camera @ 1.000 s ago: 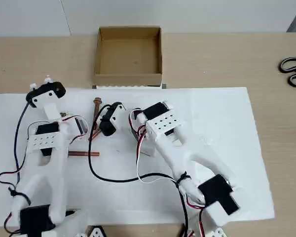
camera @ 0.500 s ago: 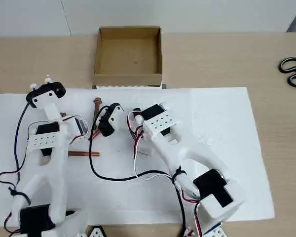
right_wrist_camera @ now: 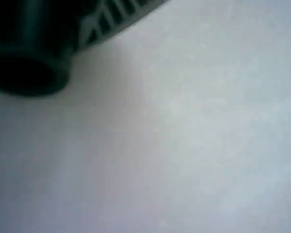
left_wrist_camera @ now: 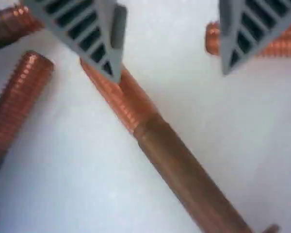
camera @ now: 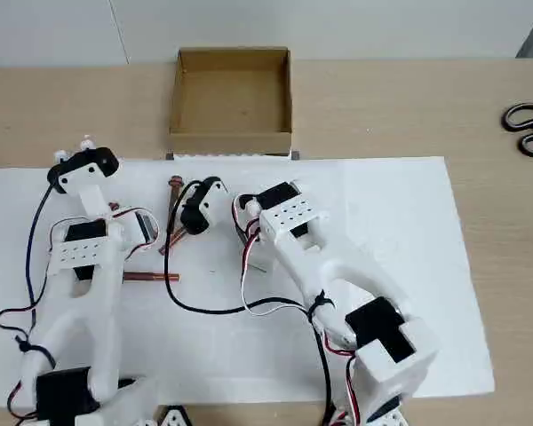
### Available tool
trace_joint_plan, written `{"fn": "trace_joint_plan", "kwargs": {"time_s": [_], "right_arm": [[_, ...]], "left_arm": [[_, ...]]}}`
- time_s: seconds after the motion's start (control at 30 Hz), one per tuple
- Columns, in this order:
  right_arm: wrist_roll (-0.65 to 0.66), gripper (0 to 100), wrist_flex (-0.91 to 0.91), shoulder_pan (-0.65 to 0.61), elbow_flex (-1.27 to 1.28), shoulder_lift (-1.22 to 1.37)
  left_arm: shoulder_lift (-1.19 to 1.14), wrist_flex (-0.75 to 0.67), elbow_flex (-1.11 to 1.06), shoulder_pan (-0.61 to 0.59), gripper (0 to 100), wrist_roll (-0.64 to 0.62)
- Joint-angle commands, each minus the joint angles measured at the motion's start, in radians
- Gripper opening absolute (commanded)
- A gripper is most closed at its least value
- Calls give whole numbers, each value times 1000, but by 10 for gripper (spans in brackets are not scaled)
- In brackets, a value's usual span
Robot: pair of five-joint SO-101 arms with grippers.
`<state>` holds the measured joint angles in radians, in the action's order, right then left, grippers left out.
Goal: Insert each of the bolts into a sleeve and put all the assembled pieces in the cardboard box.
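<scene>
Bolts (left_wrist_camera: pixel 19 97), copper-coloured, lie on the white sheet (camera: pixel 400 266) spread on my side of the cardboard box (camera: pixel 231 142).

Left of the box and nearer my bases, my left pincer (left_wrist_camera: pixel 170 73) hangs spread wide over several of them. One grey fingertip (left_wrist_camera: pixel 106 53) sits over the thread of a bare bolt (left_wrist_camera: pixel 119 99), whose smooth part is its own shank. I cannot tell whether the tip touches it.

On my side of the box's left corner, a headed bolt (camera: pixel 173 195) lies with its head toward the box. A slanting copper piece (camera: pixel 170 241) lies just on my side of it. A thin copper rod (camera: pixel 151 277) lies crosswise, farther from the box.

On my side of the box's right corner, my right arm (camera: pixel 289 222) leans over the sheet. My right pincer (right_wrist_camera: pixel 102 22) is low over bare sheet, and I cannot tell whether it is spread or pressed together.

Far right of the box, scissors (camera: pixel 529 129) rest on the table (camera: pixel 382 106).
</scene>
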<state>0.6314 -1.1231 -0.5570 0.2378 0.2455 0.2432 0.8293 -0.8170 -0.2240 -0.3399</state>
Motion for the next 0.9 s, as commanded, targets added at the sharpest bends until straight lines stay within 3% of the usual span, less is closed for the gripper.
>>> {"fn": "trace_joint_plan", "kwargs": {"time_s": [0.0,0.1,0.63,0.87], "right_arm": [[-71,24,28,22,3,33],[-127,24,4,51,-9,28],[-526,24,-498,232,-460,30],[-548,12,-607,320,-525,27]], "left_arm": [[5,-23,5,3,134,-3],[5,-23,5,3,134,-3],[5,-41,-8,55,134,2],[8,-25,7,60,134,118]]}}
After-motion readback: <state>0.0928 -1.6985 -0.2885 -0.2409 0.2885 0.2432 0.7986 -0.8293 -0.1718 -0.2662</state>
